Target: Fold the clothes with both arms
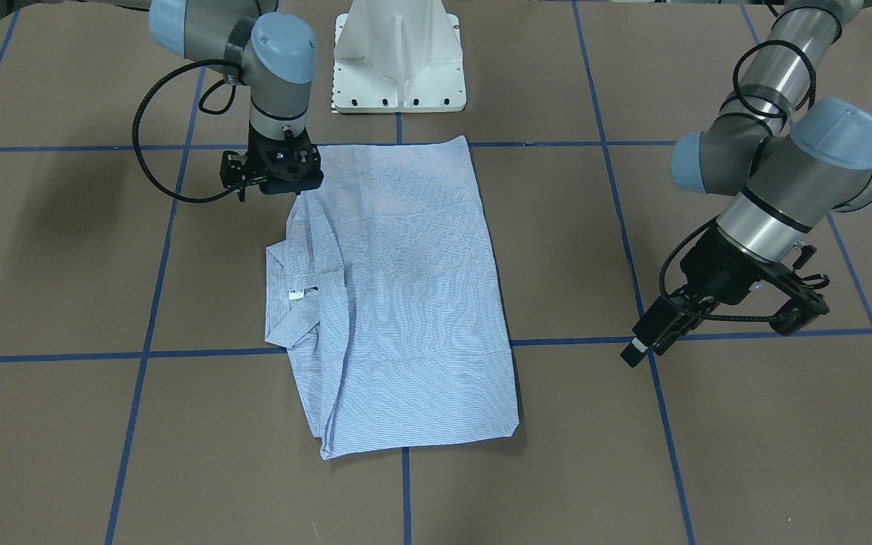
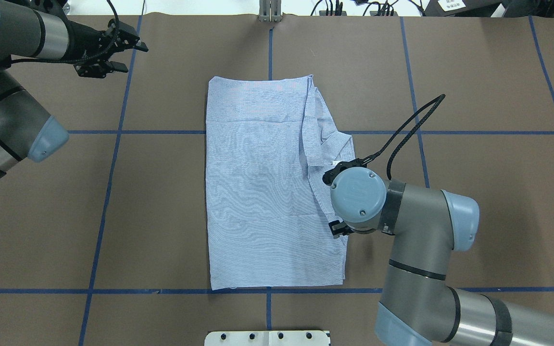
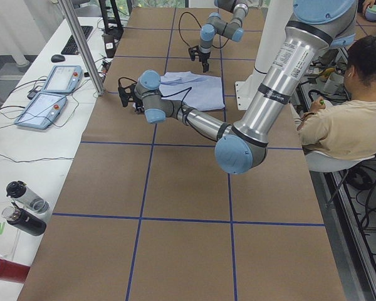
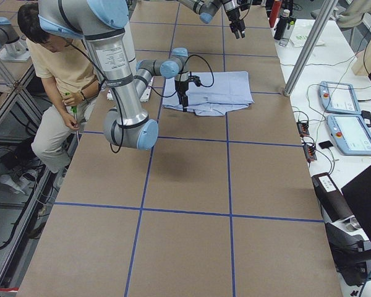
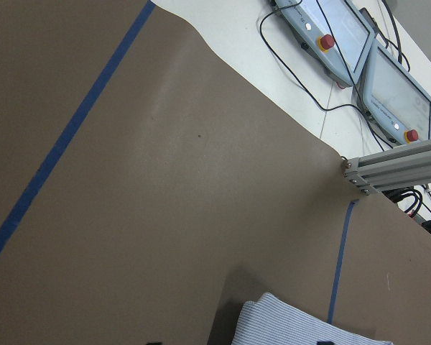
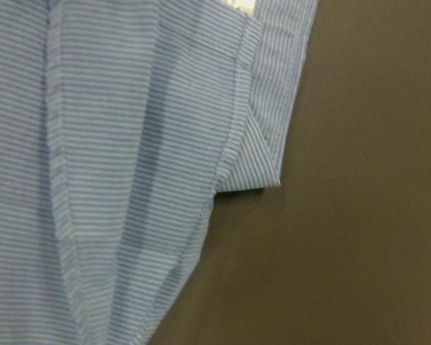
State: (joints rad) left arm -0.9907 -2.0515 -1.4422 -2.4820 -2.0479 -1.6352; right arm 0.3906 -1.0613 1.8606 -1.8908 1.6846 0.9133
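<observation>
The light blue striped shirt (image 1: 406,288) lies flat in the middle of the table, folded into a long rectangle. It also shows in the overhead view (image 2: 258,192). Its collar with the white label (image 1: 296,294) pokes out at one long edge. My right gripper (image 1: 281,170) points straight down at the shirt's edge close to the collar; its fingers are wide open. The right wrist view shows only flat cloth (image 6: 115,180) and bare table. My left gripper (image 1: 646,350) is open and empty, held off the table, far from the shirt.
The white pedestal base (image 1: 398,68) stands at the robot's side of the table. Blue tape lines (image 2: 113,192) grid the brown top. A seated person (image 3: 351,119) is beside the table. Control tablets (image 3: 50,88) and an aluminium post (image 3: 81,44) are past the far edge.
</observation>
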